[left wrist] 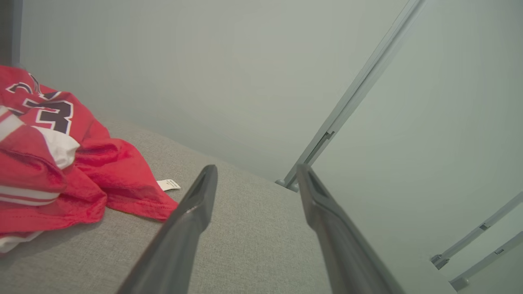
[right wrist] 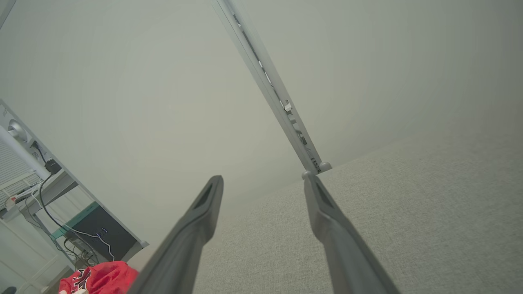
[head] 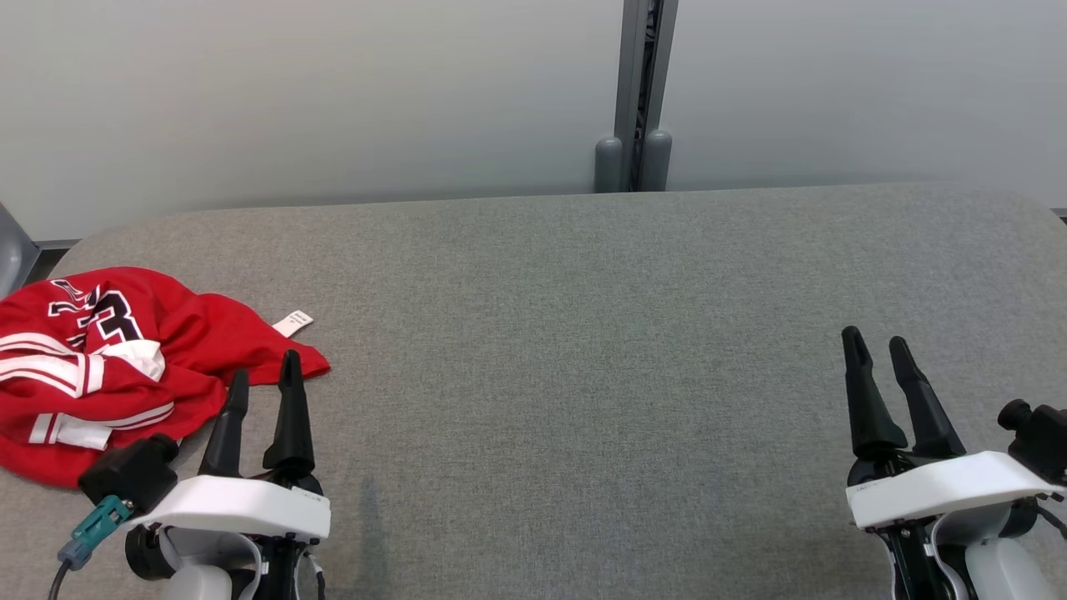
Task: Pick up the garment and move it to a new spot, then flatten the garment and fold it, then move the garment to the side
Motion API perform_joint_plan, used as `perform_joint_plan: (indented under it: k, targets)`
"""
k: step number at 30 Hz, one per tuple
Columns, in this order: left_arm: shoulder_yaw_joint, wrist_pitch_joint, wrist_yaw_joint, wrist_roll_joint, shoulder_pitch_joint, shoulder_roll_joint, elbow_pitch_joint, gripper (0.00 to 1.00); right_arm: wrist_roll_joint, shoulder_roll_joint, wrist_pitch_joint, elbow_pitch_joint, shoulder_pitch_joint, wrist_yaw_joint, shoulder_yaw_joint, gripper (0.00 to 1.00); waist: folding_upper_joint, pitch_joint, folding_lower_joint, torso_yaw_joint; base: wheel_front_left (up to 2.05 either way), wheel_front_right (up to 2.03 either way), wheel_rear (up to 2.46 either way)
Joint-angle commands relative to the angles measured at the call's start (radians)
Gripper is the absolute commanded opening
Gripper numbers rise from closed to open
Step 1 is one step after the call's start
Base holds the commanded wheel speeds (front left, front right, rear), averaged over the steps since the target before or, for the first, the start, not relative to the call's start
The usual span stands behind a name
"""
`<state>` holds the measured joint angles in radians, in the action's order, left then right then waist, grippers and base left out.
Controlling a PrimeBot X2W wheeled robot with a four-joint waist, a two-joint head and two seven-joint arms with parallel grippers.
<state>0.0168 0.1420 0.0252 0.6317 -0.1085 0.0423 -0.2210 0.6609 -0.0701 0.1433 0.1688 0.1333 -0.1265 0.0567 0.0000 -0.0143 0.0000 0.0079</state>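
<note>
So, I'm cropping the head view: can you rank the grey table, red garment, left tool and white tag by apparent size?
1. grey table
2. red garment
3. left tool, nearer the camera, so its true size is unsure
4. white tag

The red garment [head: 125,358] is lying crumpled in a heap at the far left of the grey table [head: 583,333]. White stripes [head: 42,371] and a black number [head: 117,321] are showing on top, and a small white tag [head: 293,322] is sticking out at its right edge
</note>
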Motion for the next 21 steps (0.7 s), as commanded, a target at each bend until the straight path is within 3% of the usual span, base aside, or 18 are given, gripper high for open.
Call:
perform_joint_plan:
  k: [1,21]
  targets:
    - [0.005,0.011,-0.008,-0.037,-0.007,0.006,0.018,1.00,-0.041,-0.009,0.014,-0.019,0.000,-0.004,0.005,1.00,0.0000,0.001,0.0000,0.000,0.00,0.00,0.00]
    - [0.039,0.057,-0.033,-0.225,0.020,0.007,0.037,1.00,-0.243,-0.010,0.058,-0.025,-0.019,-0.005,0.013,1.00,0.0000,0.005,0.0000,-0.001,0.00,0.00,0.00]
